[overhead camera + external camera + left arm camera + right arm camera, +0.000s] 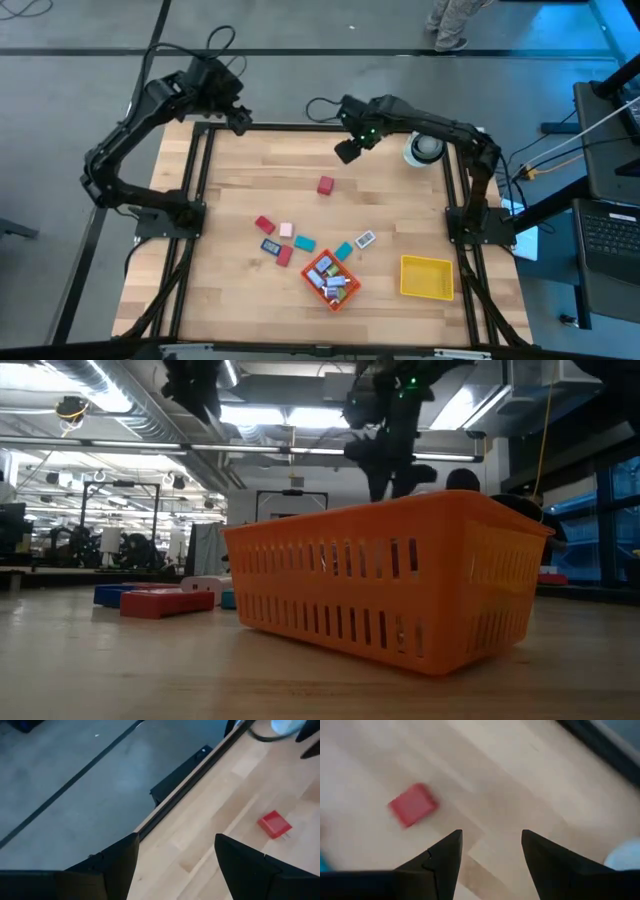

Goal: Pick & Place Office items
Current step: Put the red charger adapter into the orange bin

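Wooden tabletop (240, 170) fills the high view: a lone red block (325, 185) sits mid-table, near the right gripper (347, 150), more small blocks (283, 240) are scattered beside the orange basket (331, 280), which holds several, and the left gripper (240, 122) waits at the far-left corner. From table height the orange basket looms, red and blue blocks (150, 598) left of it; both wrist views show parted, empty fingers, each looking toward the red block
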You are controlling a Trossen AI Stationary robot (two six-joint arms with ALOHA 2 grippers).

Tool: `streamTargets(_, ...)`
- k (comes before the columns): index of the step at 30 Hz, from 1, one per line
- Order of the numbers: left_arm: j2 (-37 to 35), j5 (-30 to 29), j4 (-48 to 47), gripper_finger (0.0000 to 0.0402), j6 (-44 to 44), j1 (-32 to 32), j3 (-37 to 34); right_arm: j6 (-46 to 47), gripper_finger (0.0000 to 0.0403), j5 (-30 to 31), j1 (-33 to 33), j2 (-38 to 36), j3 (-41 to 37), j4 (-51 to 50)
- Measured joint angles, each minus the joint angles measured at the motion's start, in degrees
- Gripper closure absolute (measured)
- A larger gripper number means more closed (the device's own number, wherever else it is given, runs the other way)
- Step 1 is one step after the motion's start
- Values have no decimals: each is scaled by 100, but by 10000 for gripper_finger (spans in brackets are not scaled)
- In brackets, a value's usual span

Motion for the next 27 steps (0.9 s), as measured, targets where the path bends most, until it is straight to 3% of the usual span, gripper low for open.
streamTargets(6, 204, 264, -1, 144, 579, 2, 0, 2126, 176, -443, 869, 370, -3, 1048)
streamTargets(9, 338, 569, -13, 144, 866, 56, 0, 3053, 140, -429, 1160, 616, 12, 1753)
streamTargets(14, 559, 1190, -24, 144, 999, 200, -2, 4555, 78, -493, 1487, 1172, 10, 1803)
streamTargets(20, 773, 1686, -26, 144, 1053, 214, -2, 4868, 54, -886, 1449, 1749, 8, 2042)
streamTargets(27, 791, 1663, 0, 144, 1066, 208, -2, 4630, 53, -833, 1107, 1549, 6, 1854)
